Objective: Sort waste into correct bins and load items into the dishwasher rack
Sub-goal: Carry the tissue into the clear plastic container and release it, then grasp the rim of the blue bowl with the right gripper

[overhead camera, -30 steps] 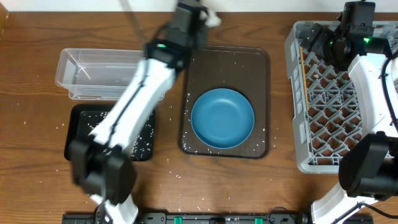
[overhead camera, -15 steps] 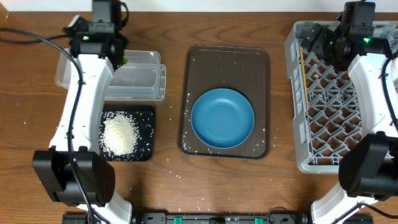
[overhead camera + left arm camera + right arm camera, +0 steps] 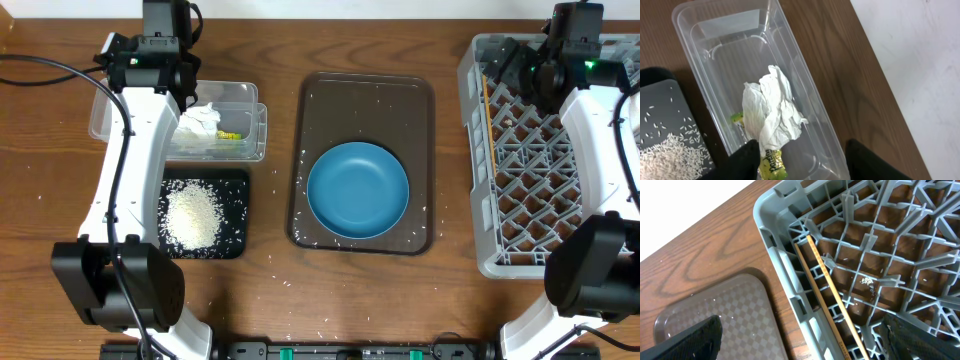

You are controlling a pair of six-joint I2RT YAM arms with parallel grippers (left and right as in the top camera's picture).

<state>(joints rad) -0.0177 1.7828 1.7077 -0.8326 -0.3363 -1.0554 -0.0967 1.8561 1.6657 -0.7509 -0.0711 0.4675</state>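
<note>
White napkin (image 3: 203,122) and yellow wrapper (image 3: 235,134) are now seen lying in the clear container (image 3: 240,100), toward its right end. Half a second ago neither was visible there. A second ago the left arm was stretched toward the far-left corner of the brown tray (image 3: 368,105); it is now parked over the container's far-left corner. Left gripper (image 3: 805,165) is held above the napkin with fingers spread, nothing pinched. Right gripper (image 3: 800,345) is unchanged — fingers spread wide over the far-left corner of the grey rack (image 3: 530,170), nothing gripped.

Unmoved:
- blue bowl (image 3: 358,190) on the brown tray's near half
- rice pile (image 3: 192,217) in the black tray (image 3: 235,215)
- chopsticks (image 3: 832,292) along the rack's left wall

Hard to see: the container's left end is covered by the left arm. The wrapper is partly buried under the napkin and cut off at the wrist frame's bottom edge. Both grippers' fingertips are cropped. The rack's right edge is hidden behind the right arm.
</note>
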